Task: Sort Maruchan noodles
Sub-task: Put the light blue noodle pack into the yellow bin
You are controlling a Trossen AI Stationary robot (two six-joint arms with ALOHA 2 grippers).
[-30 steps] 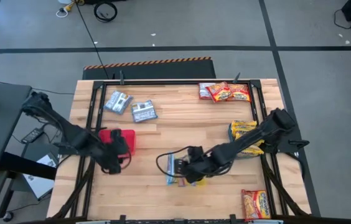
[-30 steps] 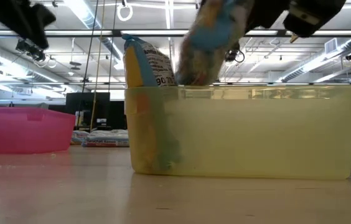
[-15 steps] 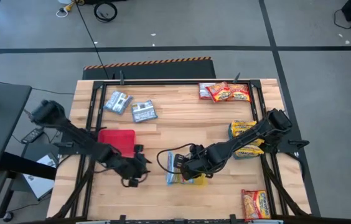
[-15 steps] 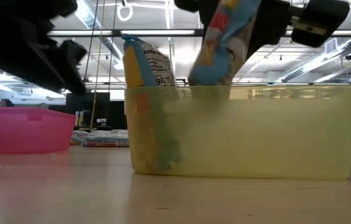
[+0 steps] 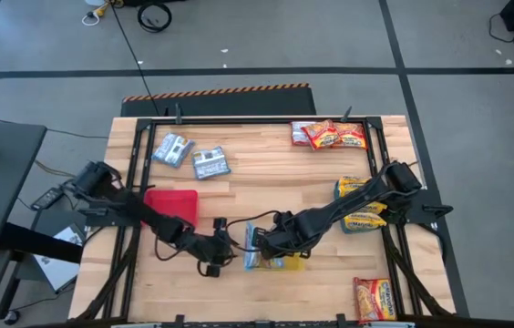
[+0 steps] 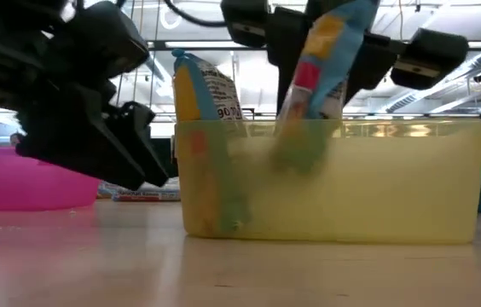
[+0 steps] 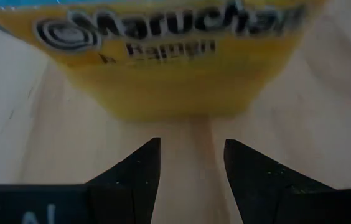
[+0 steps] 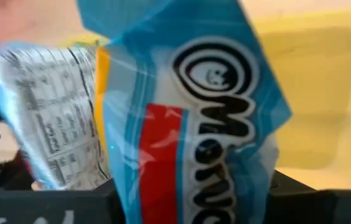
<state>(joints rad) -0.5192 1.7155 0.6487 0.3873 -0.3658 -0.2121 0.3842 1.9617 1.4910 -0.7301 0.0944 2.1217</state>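
A wooden desk (image 5: 266,173) is seen from above, with two dark arms stretched over its near part. A yellow tray (image 6: 334,183) is set near the middle of the near side, and a red tray (image 5: 173,205) is set to its left (it looks pink in the low view).

The right gripper (image 5: 271,241) is held over the yellow tray. Its fingers are clamped on a blue-and-white noodle packet (image 6: 321,64), which is held upright and tilted, with its lower end dipped inside the tray. Another blue-and-white packet (image 6: 198,94) is stood on end at the tray's left wall.

The left gripper (image 5: 223,248) is held low, just left of the yellow tray. Its fingers (image 7: 135,174) are apart and nothing is held between them.

Other packets are spread on the desk. Two pale packets (image 5: 190,157) are laid at the far left. Red packets (image 5: 330,135) are laid at the far right. Yellow packets (image 5: 359,202) are partly hidden under the right arm, and one red packet (image 5: 374,299) is laid at the near right corner.
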